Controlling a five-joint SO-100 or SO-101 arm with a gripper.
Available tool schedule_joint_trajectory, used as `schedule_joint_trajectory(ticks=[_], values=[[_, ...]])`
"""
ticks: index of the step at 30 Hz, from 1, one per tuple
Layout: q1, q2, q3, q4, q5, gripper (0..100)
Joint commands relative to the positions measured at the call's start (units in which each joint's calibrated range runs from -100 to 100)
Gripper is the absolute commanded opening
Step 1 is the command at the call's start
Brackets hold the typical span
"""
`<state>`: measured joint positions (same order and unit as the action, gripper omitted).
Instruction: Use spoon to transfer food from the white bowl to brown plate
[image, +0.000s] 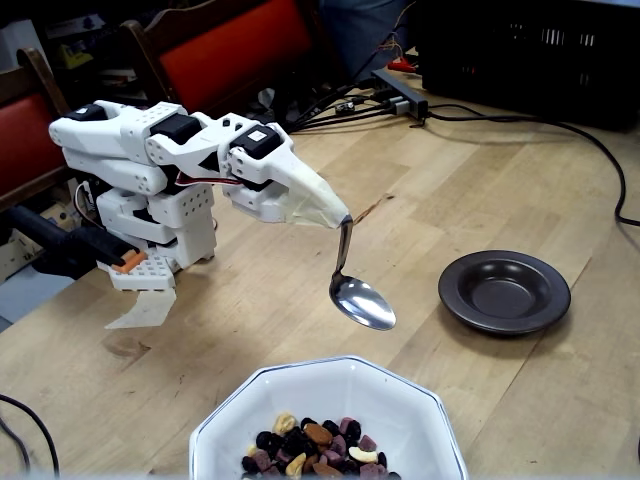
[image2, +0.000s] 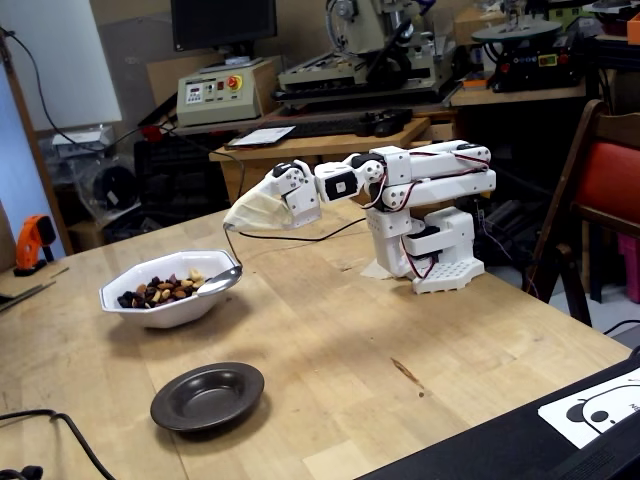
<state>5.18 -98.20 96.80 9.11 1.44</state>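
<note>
My gripper (image: 338, 212) is wrapped in pale tape and shut on the handle of the silver spoon (image: 362, 302). The spoon hangs bowl-down above the table and looks empty. It is just past the far rim of the white octagonal bowl (image: 392, 400), which holds the food (image: 315, 448) of dark berries, nuts and purple cubes. The dark brown plate (image: 504, 290) sits empty to the right. In the other fixed view, the gripper (image2: 235, 218) holds the spoon (image2: 220, 283) at the right rim of the white bowl (image2: 160, 312) with the food (image2: 160, 291). The plate (image2: 207, 395) lies nearer the camera.
The arm's white base (image: 160, 235) stands at the table's left. Black cables (image: 560, 125) and a power strip (image: 400, 92) lie at the back, by a black crate (image: 540, 50). Red chairs (image: 230, 45) stand behind. A black panel (image2: 540, 440) covers the near corner.
</note>
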Motion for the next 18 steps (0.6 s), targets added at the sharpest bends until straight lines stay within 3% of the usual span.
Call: schedule_joint_trajectory(ticks=[1,11,18], values=[[-0.22,-0.78,-1.23,-0.10,0.24,3],[-0.22,0.68,-10.43,-0.02,0.24,3],[-0.22,10.26,-21.05,-0.02,0.24,3]])
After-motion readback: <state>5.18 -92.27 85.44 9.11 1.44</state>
